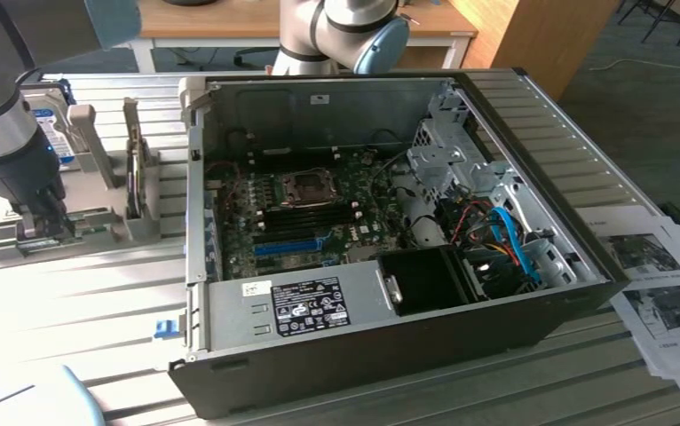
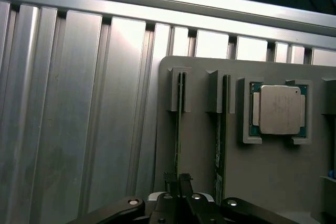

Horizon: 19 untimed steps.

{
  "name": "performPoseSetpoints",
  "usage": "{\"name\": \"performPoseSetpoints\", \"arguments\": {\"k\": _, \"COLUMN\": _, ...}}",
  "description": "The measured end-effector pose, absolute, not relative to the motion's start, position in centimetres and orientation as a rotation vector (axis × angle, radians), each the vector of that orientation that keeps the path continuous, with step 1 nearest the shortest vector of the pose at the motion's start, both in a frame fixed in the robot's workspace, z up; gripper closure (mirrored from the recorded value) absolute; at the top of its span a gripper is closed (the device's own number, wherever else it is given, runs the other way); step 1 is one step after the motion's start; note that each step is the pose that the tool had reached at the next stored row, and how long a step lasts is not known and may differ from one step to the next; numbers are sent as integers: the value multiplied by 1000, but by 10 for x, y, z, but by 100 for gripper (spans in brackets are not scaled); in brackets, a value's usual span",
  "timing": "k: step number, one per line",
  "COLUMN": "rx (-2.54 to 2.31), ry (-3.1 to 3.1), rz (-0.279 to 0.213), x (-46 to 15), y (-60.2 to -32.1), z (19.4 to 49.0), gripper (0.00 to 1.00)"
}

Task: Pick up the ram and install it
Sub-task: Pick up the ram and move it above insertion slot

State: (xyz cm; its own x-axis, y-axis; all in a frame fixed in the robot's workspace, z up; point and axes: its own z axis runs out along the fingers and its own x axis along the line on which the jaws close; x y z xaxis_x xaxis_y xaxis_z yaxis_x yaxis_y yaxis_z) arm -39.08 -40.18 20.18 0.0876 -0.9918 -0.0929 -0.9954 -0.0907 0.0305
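In the wrist view, two ram sticks stand edge-on in the slots of a grey holder. One ram runs straight into my gripper. The two dark fingertips are drawn together on its thin top edge. The second ram stands one slot over, untouched. In the exterior view my gripper is down at the holder, on the exterior view's left beside the open computer case. The motherboard lies inside the case with dark memory slots and a bright-blue slot.
A processor chip sits in a pocket of the holder beside the ram. A silver hard drive and a flat card stand upright in fixtures behind it. Printed sheets lie at the exterior view's right. The table is ribbed aluminium.
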Motion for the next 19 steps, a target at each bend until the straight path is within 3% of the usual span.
{"name": "performPoseSetpoints", "arguments": {"k": 19, "rx": -2253, "ry": 2125, "rz": 137, "x": -391, "y": -402, "z": 205, "gripper": 89}}
